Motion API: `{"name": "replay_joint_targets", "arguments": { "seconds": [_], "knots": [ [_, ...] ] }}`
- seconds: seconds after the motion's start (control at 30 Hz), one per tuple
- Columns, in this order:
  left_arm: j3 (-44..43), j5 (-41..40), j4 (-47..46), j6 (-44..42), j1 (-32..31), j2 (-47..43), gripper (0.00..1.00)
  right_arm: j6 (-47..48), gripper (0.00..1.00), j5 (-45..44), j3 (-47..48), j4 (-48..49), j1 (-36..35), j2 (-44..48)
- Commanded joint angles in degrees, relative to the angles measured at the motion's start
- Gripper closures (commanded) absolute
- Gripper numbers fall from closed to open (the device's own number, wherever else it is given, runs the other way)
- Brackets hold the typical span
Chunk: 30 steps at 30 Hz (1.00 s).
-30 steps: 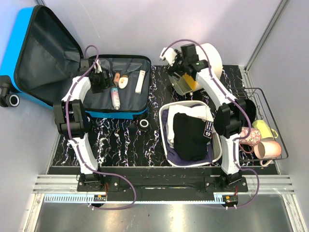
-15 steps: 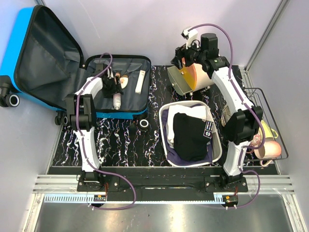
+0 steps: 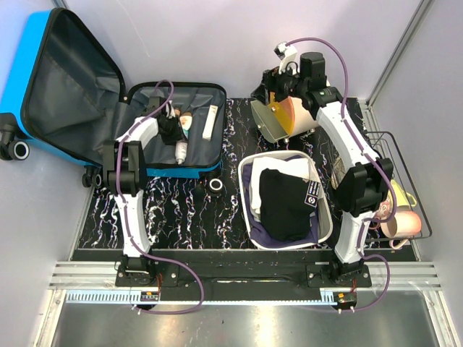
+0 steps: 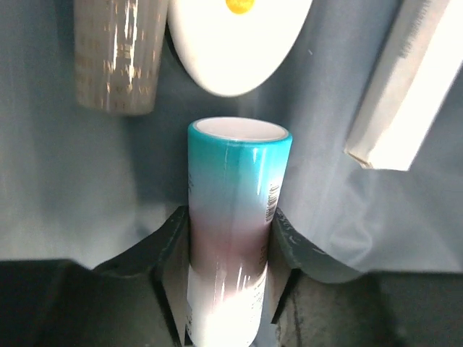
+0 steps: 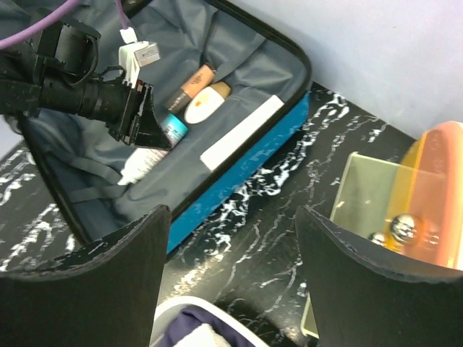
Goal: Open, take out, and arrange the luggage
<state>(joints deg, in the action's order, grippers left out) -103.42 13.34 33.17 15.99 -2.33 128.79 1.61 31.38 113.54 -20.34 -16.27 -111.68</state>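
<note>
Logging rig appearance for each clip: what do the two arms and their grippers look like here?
Both arms are alike: the left arm and right arm have white links between bulky black joints, with a purple cable looping along each. The left gripper and right gripper have broad matte black fingers with rounded tips. A small white block sits near each wrist.

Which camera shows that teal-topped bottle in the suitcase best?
The left wrist view: the teal-topped bottle fills it, clasped by the left pincer. The top view shows it tiny in the luggage; the right wrist view half hides it behind that pincer.
</note>
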Motion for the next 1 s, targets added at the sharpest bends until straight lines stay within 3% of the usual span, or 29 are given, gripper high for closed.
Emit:
{"name": "replay_joint_targets", "arguments": {
  "seconds": [0.0,0.2,0.4,0.77,0.97],
  "knots": [
    [6.54,12.56,-16.07,4.74,-0.05,-14.60,1.00,-9.23,0.22,6.41,3.27,4.86,0.01,-2.49],
    [10.16,17.24,-30.24,14.31,-0.66,-24.72,1.00,-23.11,0.24,14.32,3.97,16.62,-0.69,-6.35],
    [9.64,20.05,-38.07,21.70,-2.50,-27.45,1.00,-24.37,0.23,14.15,6.08,19.81,-5.34,-9.08],
    [9.55,20.67,-42.92,25.84,-5.14,-28.86,1.00,-29.03,0.17,13.71,11.79,27.02,-11.15,-14.88],
    [10.60,19.88,-45.20,28.13,-5.84,-29.03,1.00,-29.82,0.24,9.76,14.60,24.30,-13.26,-17.87]
  ]
}}
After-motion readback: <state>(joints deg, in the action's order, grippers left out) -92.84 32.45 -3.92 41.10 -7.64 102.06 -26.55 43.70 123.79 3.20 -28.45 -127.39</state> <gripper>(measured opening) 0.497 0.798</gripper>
